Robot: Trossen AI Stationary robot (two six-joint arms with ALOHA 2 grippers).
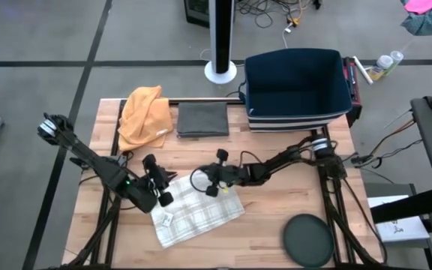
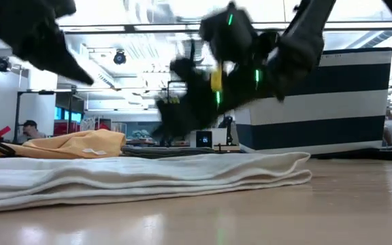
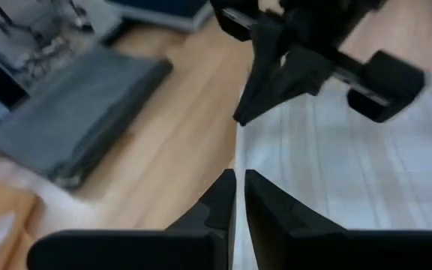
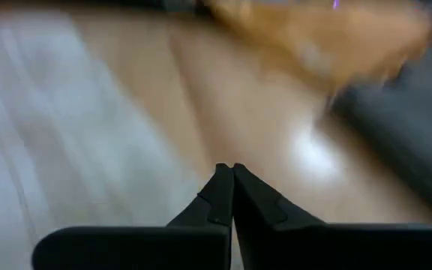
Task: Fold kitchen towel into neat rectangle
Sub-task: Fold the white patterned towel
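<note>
The white checked kitchen towel (image 1: 199, 214) lies folded in several flat layers (image 2: 141, 178) on the wooden table, near its front edge. My left gripper (image 1: 165, 184) hovers over the towel's left corner, shut and holding nothing; in its wrist view the fingertips (image 3: 240, 184) hang above the towel's edge (image 3: 336, 165). My right gripper (image 1: 204, 178) hovers over the towel's far edge, also shut with nothing in it (image 4: 232, 176). In the low view both grippers are clear above the towel.
An orange cloth (image 1: 145, 116) and a folded grey cloth (image 1: 202, 118) lie at the table's far side. A navy bin (image 1: 298, 88) stands at the far right. A dark round disc (image 1: 308, 240) sits at the near right. A person (image 2: 27, 129) shows far behind the table.
</note>
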